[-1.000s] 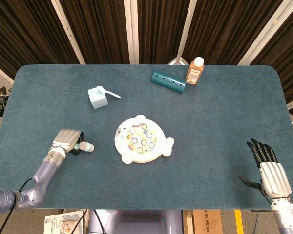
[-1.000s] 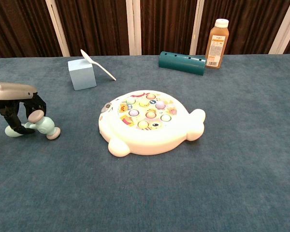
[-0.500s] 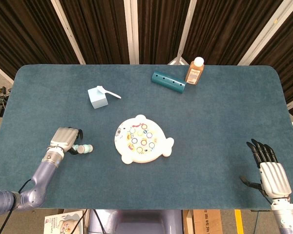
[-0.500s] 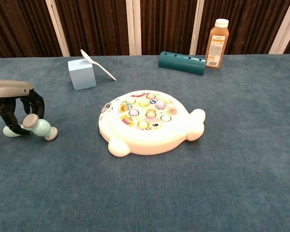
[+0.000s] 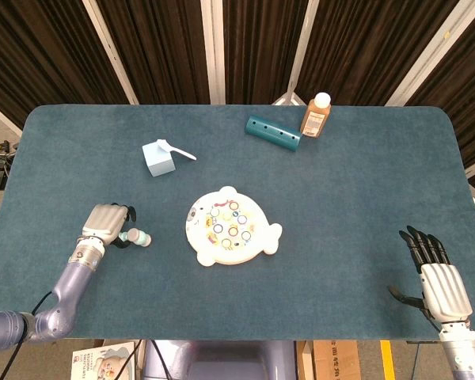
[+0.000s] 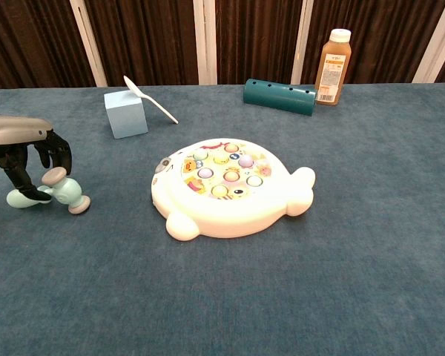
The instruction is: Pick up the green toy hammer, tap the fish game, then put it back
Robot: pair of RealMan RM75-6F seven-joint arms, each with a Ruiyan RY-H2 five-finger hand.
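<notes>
Head view: left hand (image 5: 103,223) sits over the handle end of the green toy hammer (image 5: 138,237), fingers parted around it, not closed on it. The hammer head pokes out just past the fingertips on the side toward the fish game (image 5: 230,226), which lies further out that way, near but not touching. Can't tell from up here whether the hammer rests on the desk (image 5: 348,190) or is lifted. Right hand (image 5: 439,277) is well apart at the desk's near edge, fingers spread, holding nothing.

Chest view: the left hand (image 6: 18,152) shows its dark thumb across the handle, the other fingers standing open behind it, with the hammer (image 6: 59,193) lying low, apparently on the desk surface or barely off it. Handle tip sticks out below the hand, head with its pinkish faces on the game side. Whether the grip is firm or only loose contact, I can't confirm. Fish game (image 6: 226,189) is beyond the hammer head, clear gap between. Right hand not in this view.

Handling, my read: small hollow plastic toy, so light, rigid, smooth and likely a bit slippery. Short round handle may roll or twist in the fingers. Best hold is mid-handle, wrapped with the thumb opposing, leaving the head free to swing. Tap gently; the game's pegs look like light plastic too.
</notes>
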